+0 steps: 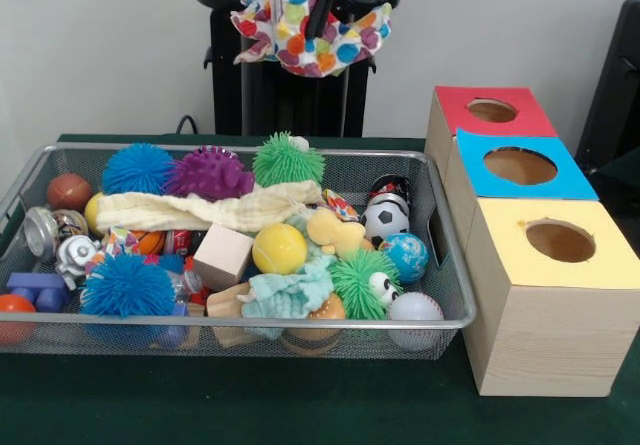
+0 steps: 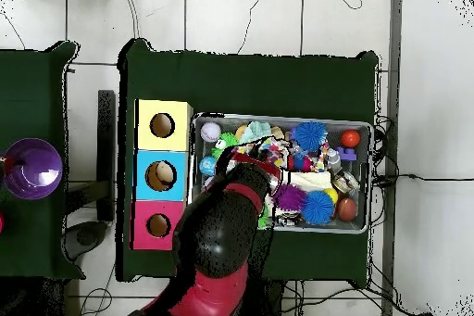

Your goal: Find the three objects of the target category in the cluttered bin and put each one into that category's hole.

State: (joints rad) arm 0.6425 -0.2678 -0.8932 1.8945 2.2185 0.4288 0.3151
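1. The claw (image 1: 318, 10) hangs high above the middle of the bin (image 1: 300, 321), clenched on a dotted cloth (image 1: 310, 33) that droops around its black fingers.
2. The bin sits on the green desk (image 1: 250, 405), crowded with toys. Along its far wall are a blue spiky ball (image 1: 137, 169), a purple spiky ball (image 1: 208, 173) and a green spiky ball (image 1: 287, 159).
3. A cream cloth (image 1: 205, 210) stretches across the bin's middle, over other toys. A second scrap of dotted fabric (image 1: 340, 205) peeks out by its right end, mostly buried.
4. Nearer the front rim lie a wooden cube (image 1: 223, 256), a yellow ball (image 1: 279, 249), a mint cloth (image 1: 290, 293) and another blue spiky ball (image 1: 127, 284).
5. Right of the bin stand three boxes in a row; the yellow box (image 1: 545, 310) is nearest the camera, its hole (image 1: 560, 241) open and unobstructed, well apart from the claw.
6. The blue box (image 1: 520, 166) and red box (image 1: 490, 111) stand behind it.
7. From overhead, the arm (image 2: 227, 238) reaches over the bin's box-side end.
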